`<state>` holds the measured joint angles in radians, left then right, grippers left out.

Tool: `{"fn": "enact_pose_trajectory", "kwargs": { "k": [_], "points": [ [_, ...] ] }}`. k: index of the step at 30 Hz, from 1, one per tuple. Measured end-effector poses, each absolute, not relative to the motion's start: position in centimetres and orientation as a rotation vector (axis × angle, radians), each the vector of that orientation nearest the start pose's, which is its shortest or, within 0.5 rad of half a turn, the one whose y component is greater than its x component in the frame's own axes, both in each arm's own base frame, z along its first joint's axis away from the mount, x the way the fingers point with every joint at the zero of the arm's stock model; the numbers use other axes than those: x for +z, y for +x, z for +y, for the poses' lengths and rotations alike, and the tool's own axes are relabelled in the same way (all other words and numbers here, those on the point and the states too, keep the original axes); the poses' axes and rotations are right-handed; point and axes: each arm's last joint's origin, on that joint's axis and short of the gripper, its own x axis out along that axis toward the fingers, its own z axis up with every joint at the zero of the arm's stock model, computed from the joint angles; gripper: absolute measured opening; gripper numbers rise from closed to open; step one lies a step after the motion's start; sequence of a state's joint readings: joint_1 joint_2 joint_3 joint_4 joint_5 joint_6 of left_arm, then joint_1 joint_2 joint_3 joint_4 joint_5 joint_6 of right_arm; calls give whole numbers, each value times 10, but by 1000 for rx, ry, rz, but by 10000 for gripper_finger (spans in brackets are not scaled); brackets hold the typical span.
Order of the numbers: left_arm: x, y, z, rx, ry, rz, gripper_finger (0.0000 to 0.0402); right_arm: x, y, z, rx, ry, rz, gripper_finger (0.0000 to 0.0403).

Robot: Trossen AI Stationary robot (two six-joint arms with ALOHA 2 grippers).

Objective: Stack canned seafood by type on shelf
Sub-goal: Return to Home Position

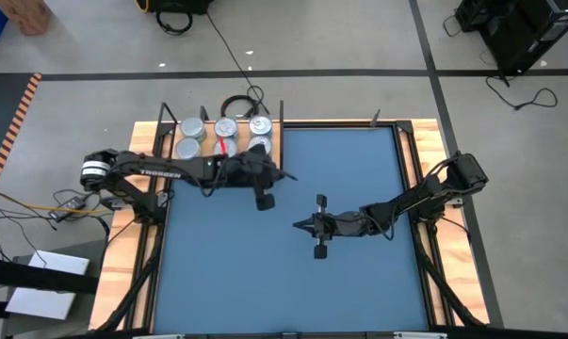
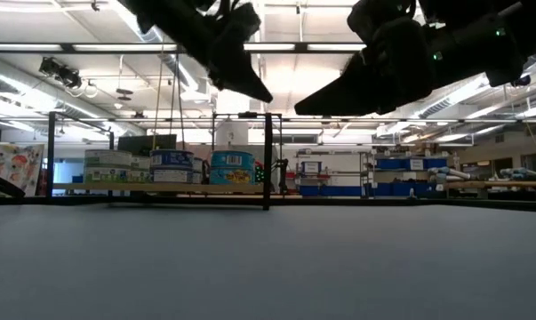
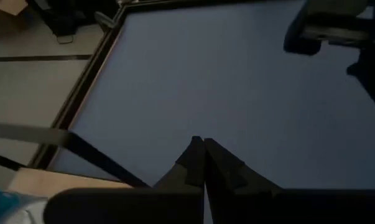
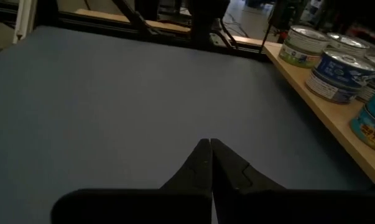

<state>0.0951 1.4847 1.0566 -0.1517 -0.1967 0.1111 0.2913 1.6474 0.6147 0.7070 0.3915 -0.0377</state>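
Several round silver tins of canned seafood point(image 1: 225, 128) stand on the light wooden shelf point(image 1: 168, 134) at the table's far left; the low view shows them point(image 2: 172, 165) side by side on the board point(image 2: 188, 188). My left gripper point(image 1: 287, 175) hangs shut above the blue mat, just right of the shelf, with nothing in it point(image 3: 203, 147). My right gripper point(image 1: 299, 224) is also shut and bare point(image 4: 210, 147), over the middle of the mat, its tip pointing toward the table's left. The right wrist view shows the tins point(image 4: 341, 71) on the shelf's edge point(image 4: 318, 115).
The blue mat point(image 1: 293, 273) covers most of the table. Thin black uprights point(image 2: 267, 160) stand at the shelf's corners. A coil of cable point(image 1: 238, 104) lies on the floor behind the shelf. The other arm's gripper point(image 3: 327, 28) shows in the left wrist view.
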Motion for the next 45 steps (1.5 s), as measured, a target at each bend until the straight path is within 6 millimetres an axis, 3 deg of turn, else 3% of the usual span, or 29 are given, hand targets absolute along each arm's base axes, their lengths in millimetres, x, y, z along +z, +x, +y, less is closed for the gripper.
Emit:
{"fn": "enact_pose_trajectory", "kwargs": {
  "k": [5,15,27,39,45],
  "points": [
    [246,314,28,234,133,553,5,161,296,78,-87,-169,296,3],
    [249,281,21,206,91,409,5,187,284,71,-76,-196,289,3],
    [227,230,17,177,83,252,5,203,270,43,-32,-221,285,3],
    [225,184,14,178,77,159,5,194,219,34,-40,-181,220,2],
    [225,176,13,171,75,116,5,190,200,31,-44,-141,196,3]
  ]
}}
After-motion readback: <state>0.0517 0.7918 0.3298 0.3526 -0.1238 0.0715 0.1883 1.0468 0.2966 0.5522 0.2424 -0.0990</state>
